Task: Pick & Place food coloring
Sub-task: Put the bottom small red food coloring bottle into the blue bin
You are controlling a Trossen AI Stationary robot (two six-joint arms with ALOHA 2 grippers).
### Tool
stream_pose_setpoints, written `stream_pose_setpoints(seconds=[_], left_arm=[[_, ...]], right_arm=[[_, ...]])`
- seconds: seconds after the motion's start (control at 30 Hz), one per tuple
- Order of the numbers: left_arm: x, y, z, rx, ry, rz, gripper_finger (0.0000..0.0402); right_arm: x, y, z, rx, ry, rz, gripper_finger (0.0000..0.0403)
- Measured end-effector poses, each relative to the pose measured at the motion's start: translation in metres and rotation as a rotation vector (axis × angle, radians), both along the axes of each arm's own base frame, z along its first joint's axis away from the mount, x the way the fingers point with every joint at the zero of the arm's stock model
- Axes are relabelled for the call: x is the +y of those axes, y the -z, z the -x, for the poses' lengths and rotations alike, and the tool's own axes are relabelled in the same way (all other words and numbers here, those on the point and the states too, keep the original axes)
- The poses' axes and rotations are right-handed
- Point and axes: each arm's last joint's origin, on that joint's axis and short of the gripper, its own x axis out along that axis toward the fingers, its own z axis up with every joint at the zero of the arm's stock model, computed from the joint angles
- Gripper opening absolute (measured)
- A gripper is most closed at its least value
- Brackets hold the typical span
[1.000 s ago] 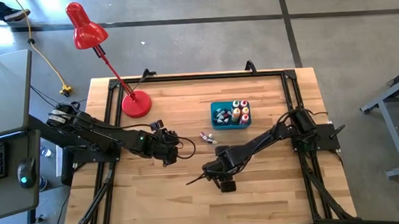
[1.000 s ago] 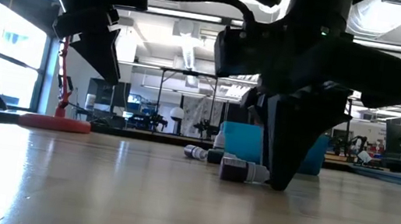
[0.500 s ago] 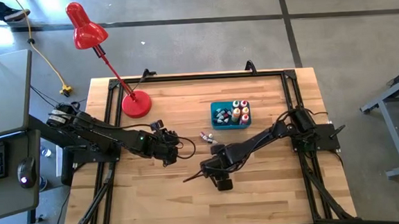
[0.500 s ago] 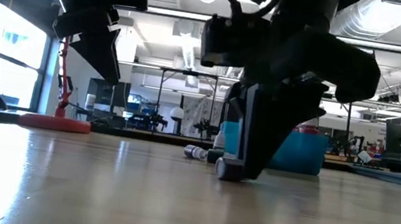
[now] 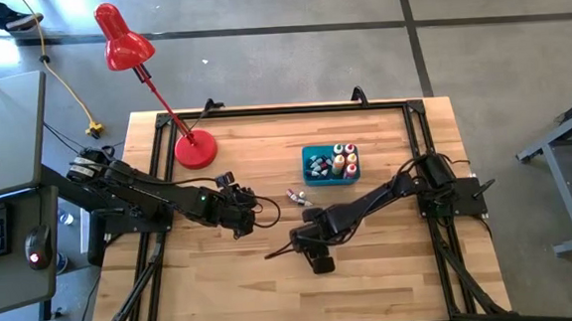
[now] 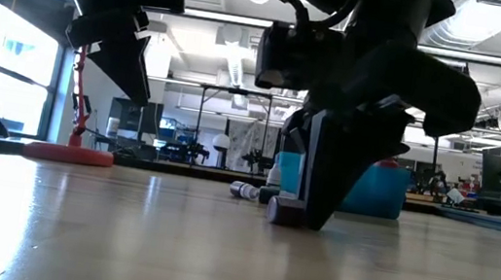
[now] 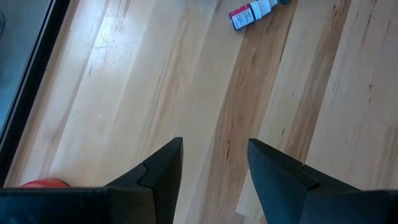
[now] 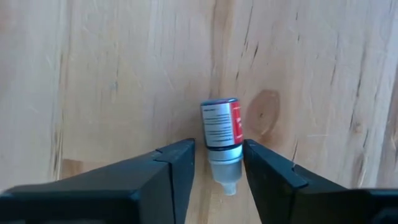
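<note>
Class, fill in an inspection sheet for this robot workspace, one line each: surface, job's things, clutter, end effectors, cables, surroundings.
Surface: wooden table, black frame round its edge.
Job's things: food coloring bottles standing in the blue bin; one red-labelled bottle lying on the wood; more small bottles lying left of the bin.
Clutter: red desk lamp, its base on the table's far left corner.
End effectors: right end effector lowered, fingers either side of the lying bottle, contact not clear; left end effector open, holding nothing, over bare wood.
Cables: yellow cable on the floor by the lamp.
Surroundings: desk with keyboard and mouse at left; workshop room behind.
</note>
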Motion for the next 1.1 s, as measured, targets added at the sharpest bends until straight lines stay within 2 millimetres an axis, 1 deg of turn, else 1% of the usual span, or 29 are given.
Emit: stream_pose_setpoints(seconds=[0.1,0.23,0.3,0.4,0.5,0.6,0.67,0.77,0.83,0.9,0.97,1.1], left_arm=[[0.000,0.000,0.000,0.000,0.000,0.000,0.0175],[0.000,0.000,0.000,0.000,0.000,0.000,0.0175],[0.000,0.000,0.000,-0.001,-0.001,-0.002,0.0175],[0.000,0.000,0.000,-0.009,-0.009,-0.018,0.0175],[0.001,-0.001,-0.001,-0.015,-0.012,-0.023,0.0175],[0.001,-0.001,-0.001,-0.015,-0.012,-0.024,0.0175],[0.001,-0.001,-0.001,-0.015,-0.012,-0.023,0.0175],[0.001,-0.001,-0.001,-0.019,-0.016,-0.025,0.0175],[0.001,-0.001,-0.001,-0.027,-0.027,-0.019,0.0175],[0.000,-0.001,-0.002,-0.044,-0.037,-0.008,0.0175],[0.000,-0.002,-0.003,-0.055,-0.034,0.001,0.0175],[-0.001,-0.002,-0.004,-0.069,-0.028,0.005,0.0175]], right_arm=[[0.000,0.001,0.000,0.003,-0.001,-0.007,0.0114],[0.001,-0.002,-0.002,-0.006,0.003,-0.011,0.0068],[0.001,-0.006,-0.004,-0.001,-0.004,-0.009,0.0060],[-0.004,-0.016,-0.006,0.044,-0.011,-0.009,0.0060],[-0.015,-0.042,-0.006,0.097,-0.011,0.053,0.0060],[-0.035,-0.072,-0.005,0.111,0.020,0.242,0.0061],[-0.052,-0.087,-0.006,0.132,0.047,0.361,0.0065],[-0.083,-0.106,-0.008,0.138,0.127,0.456,0.0066],[-0.106,-0.110,-0.005,0.184,0.169,0.492,0.0066],[-0.128,-0.108,-0.003,0.232,0.212,0.508,0.0065],[-0.149,-0.106,-0.002,0.243,0.267,0.510,0.0067],[-0.179,-0.098,0.001,0.249,0.345,0.453,0.0080]])
